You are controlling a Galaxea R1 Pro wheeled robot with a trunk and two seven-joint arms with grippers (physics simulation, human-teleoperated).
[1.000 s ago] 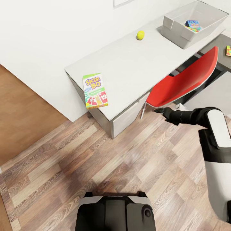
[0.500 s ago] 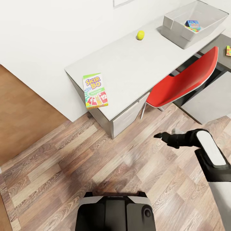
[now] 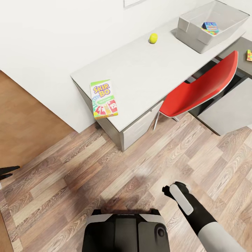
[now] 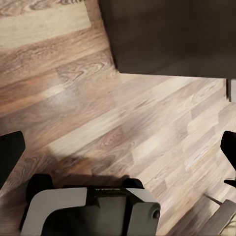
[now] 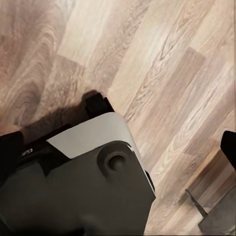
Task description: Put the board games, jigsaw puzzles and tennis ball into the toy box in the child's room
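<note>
Both arms tucked low, prob stowed for driving. Left gripper [image 4: 118,147] and right gripper [image 5: 118,142]: fingers spread wide over wood floor, nothing held. Green-yellow-red Skip-Bo board game box [image 3: 103,98] sits at pale grey desk [image 3: 140,73] corner, 11 o'clock of base. Yellow-green tennis ball [image 3: 153,38] at 12. Light-grey open toy box [image 3: 190,29] at 1, small blue game box [image 3: 210,26] inside. Red chair [image 3: 199,89] blocks desk front, so approach Skip-Bo from the corner.

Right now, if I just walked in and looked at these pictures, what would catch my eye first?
Probably the bright red chair tucked against the long pale table. Next, the colourful Skip-Bo box lying at the table's near corner, and the small yellow-green tennis ball farther along the top. At the far end sits a grey toy box with a blue game box inside.
</note>
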